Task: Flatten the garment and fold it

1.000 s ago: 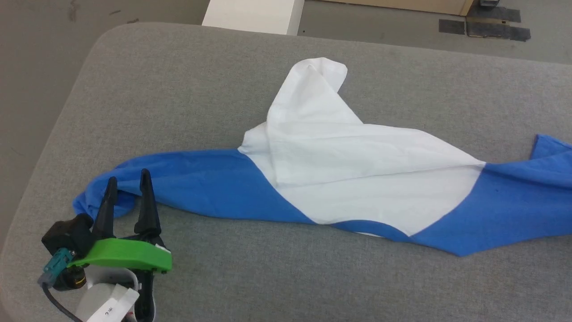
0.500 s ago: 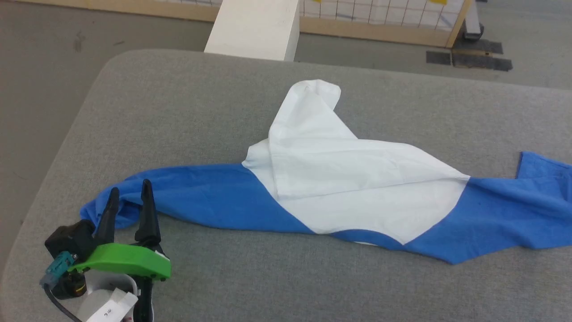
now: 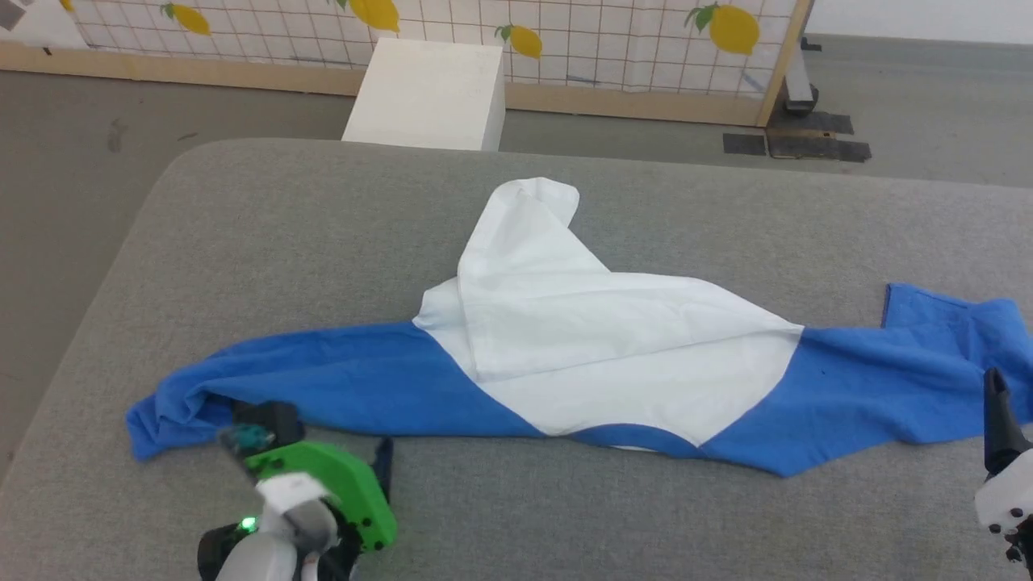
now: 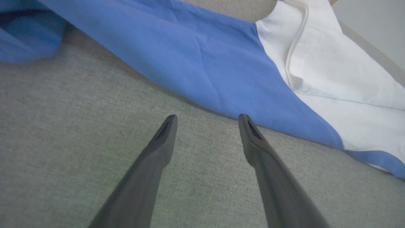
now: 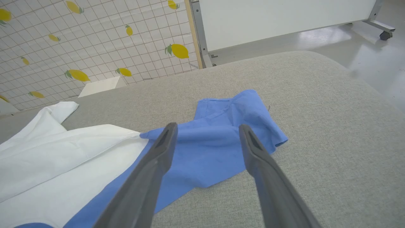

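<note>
Early in the task, by the look of it. Re the garment [image 3: 613,355]: strung out sideways across the grey padded table [image 3: 323,226], blue sleeves out to either side, white body [image 3: 565,323] heaped in the middle. Not flat yet: white part doubled over itself w/ a long diagonal crease, one corner peaked up toward the far edge. Possibly hem tucked under there, hard to say from the head view. L sleeve [image 3: 323,379] rumpled and rolled at its end; R sleeve [image 3: 888,387] w/ cuff turned back on itself. No proper fold begun. Left to do, as judged: open out the body, smooth both sleeves, then all the folding.

Re the left gripper [image 4: 207,118]: spread wide, nothing held. Fingertips low over bare table, just beside the near edge of the L sleeve; one tip about level w/ the cloth edge, no clear contact. Rumpled sleeve end off to the upper left in the wrist view, white body beyond to the right.

Re the right gripper [image 5: 207,126]: likewise spread wide, empty. Aimed at the R sleeve's end, w/ the turned-back cuff between and beyond the fingertips in the wrist view. In the head view, down at the lower right edge, on the near side of that sleeve, close by but apparently not touching.
</note>
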Tool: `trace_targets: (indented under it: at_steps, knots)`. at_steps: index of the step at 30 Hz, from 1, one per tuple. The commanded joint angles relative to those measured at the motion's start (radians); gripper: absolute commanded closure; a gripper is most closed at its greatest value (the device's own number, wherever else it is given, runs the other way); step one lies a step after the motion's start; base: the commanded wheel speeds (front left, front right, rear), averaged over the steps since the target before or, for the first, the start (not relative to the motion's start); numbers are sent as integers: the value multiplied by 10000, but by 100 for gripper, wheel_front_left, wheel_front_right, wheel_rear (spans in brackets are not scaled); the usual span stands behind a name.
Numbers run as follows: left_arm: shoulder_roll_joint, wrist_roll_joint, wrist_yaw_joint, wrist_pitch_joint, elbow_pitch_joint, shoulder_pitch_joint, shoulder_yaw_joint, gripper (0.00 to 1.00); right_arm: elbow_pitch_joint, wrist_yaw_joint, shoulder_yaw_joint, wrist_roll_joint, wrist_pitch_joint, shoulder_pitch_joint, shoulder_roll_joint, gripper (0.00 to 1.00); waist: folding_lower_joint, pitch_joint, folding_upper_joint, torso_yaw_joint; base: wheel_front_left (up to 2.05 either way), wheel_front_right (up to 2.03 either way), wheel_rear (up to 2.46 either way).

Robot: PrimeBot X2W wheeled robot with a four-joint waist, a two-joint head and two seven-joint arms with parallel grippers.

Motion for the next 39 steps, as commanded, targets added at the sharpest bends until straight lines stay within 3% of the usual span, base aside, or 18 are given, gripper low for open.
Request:
trace_targets:
  at_steps: [1,9,20,21,22,23,33,39]
  knots:
    - [106,85,228,711,65,-458,-154,0,-4,-15,84,113,-97,37,5,0,0,121,58,-106,0,0,0]
    - [422,327,824,2978,466,-1504,-627,0,163,-15,346,134,-256,-176,6,0,0,603,58,-657,0,0,0]
    - [598,334,964,3477,1178,-2009,-691,0,354,-15,478,180,-494,-390,6,0,0,1210,58,-1073,0,0,0]
    - [586,267,938,3642,1287,-1977,-722,19,372,-15,502,189,-510,-412,6,0,0,1255,58,-1096,0,0,0]
    - [563,191,919,3707,1331,-1951,-708,55,387,-15,519,194,-525,-432,6,0,0,1282,58,-1112,0,0,0]
    - [529,90,878,3742,1369,-1902,-683,97,405,-15,538,200,-550,-453,6,0,0,1309,58,-1123,0,0,0]
    - [317,-642,449,3398,1109,-1560,-350,100,432,-15,579,-18,-569,-478,6,0,0,1301,58,-906,0,0,0]
    - [282,-769,335,2959,452,-1344,-232,100,513,-15,1047,-459,1525,-166,6,0,0,1217,58,-780,0,0,0]
